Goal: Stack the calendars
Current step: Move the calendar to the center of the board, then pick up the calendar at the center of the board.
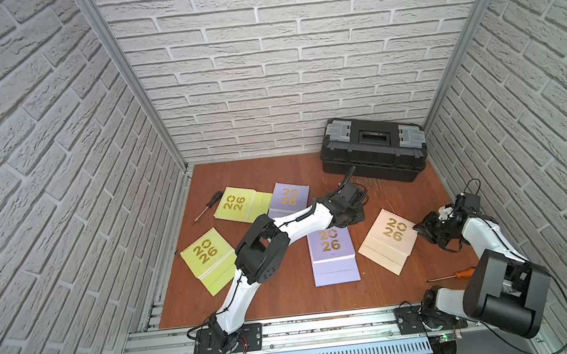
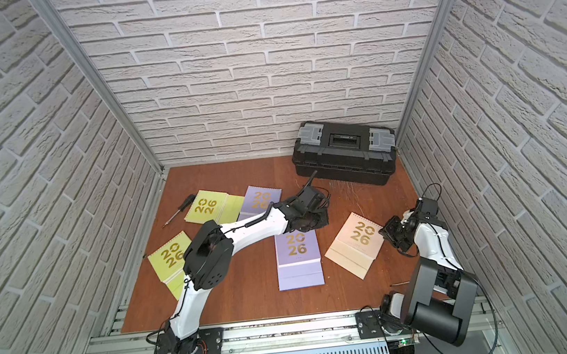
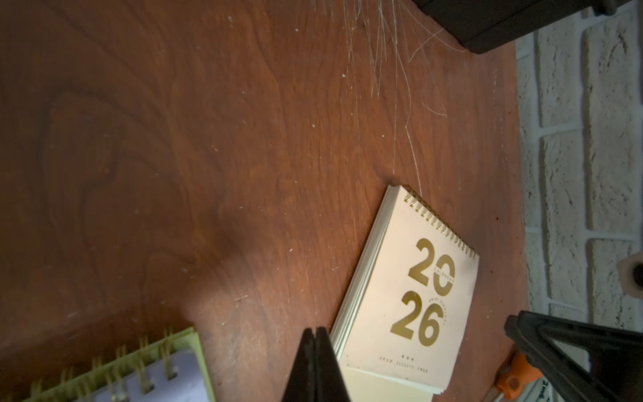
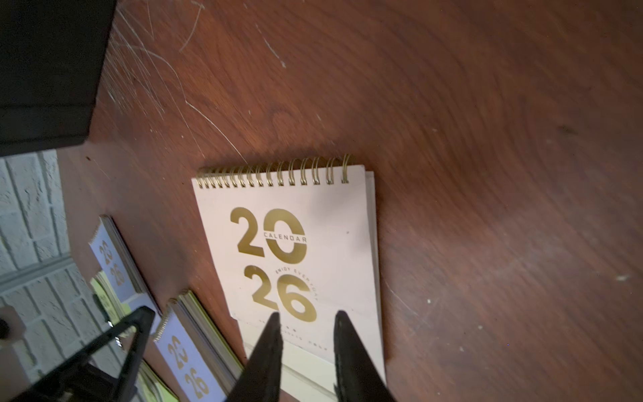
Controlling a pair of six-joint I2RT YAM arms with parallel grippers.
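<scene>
Though low, right gripper (image 4: 309, 314) beside beige calendar (image 4: 323, 222)

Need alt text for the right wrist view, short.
Beige 2026 calendar lies flat on the brown table, the open right gripper poised over the end opposite its spiral. Lavender calendars and a black toolbox sit at the frame's edges.

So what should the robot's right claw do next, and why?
Probably lower the right gripper onto the beige calendar and pinch its edge. Its jaws stand apart, pointed at that calendar and holding nothing, and the calendar lies alone, not stacked yet.
</scene>
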